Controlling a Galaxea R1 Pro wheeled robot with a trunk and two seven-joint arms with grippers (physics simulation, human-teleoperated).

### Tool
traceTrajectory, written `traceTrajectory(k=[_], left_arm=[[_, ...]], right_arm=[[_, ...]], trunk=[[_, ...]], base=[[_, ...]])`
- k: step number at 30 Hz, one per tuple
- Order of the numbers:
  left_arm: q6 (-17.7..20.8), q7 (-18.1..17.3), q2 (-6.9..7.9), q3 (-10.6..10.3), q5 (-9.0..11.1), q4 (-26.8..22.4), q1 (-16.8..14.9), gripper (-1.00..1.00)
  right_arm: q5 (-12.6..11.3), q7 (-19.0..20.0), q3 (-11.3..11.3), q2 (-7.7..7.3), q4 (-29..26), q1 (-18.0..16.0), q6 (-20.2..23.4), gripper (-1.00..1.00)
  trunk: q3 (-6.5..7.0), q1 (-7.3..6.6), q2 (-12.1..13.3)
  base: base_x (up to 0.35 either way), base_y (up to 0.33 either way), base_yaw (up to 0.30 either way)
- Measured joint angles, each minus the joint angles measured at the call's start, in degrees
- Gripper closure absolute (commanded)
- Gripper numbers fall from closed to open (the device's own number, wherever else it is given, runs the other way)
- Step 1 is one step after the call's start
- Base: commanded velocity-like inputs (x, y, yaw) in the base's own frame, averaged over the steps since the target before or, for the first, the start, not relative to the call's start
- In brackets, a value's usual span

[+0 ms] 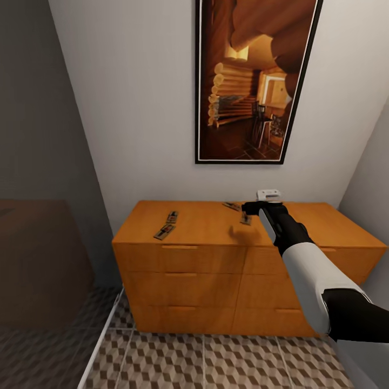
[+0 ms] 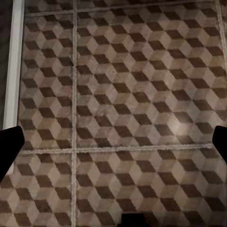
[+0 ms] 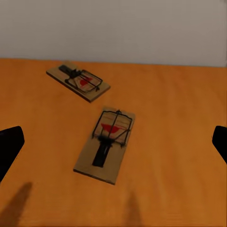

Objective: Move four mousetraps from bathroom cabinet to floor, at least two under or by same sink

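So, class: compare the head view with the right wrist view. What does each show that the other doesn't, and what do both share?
Head view alone: the framed picture, the cabinet's drawers, the tiled floor, two traps at the top's left and the right arm reaching over the cabinet.

Right wrist view alone: close detail of the traps' wire bars and red bait plates, with the dark fingers spread wide at the edges.

Both: the orange cabinet top with two traps, near and far, and the pale wall behind.
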Motion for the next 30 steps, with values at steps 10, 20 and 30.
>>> traceTrajectory(k=[10,20,30], left_arm=[[0.0,0.0,-0.05,-0.02,0.0,0.01,0.01,-1.0],[0.0,0.0,-0.09,-0.06,0.0,0.02,0.01,-1.0],[0.0,0.0,-0.09,-0.08,0.0,0.26,-0.01,-1.0]], right_arm=[[0.0,-0.08,-0.03,-0.01,0.0,0.0,0.0,-1.0],[0.0,-0.09,-0.05,0.0,0.0,0.0,0.0,-1.0],[0.0,-0.09,-0.03,-0.01,0.05,0.0,0.0,-1.0]], trunk=[[-0.01,0.03,0.0],[-0.01,0.03,0.01],[-0.07,0.03,0.0]], base=[[0.159,0.0,0.0],[0.008,0.0,0.0],[0.0,0.0,0.0]])
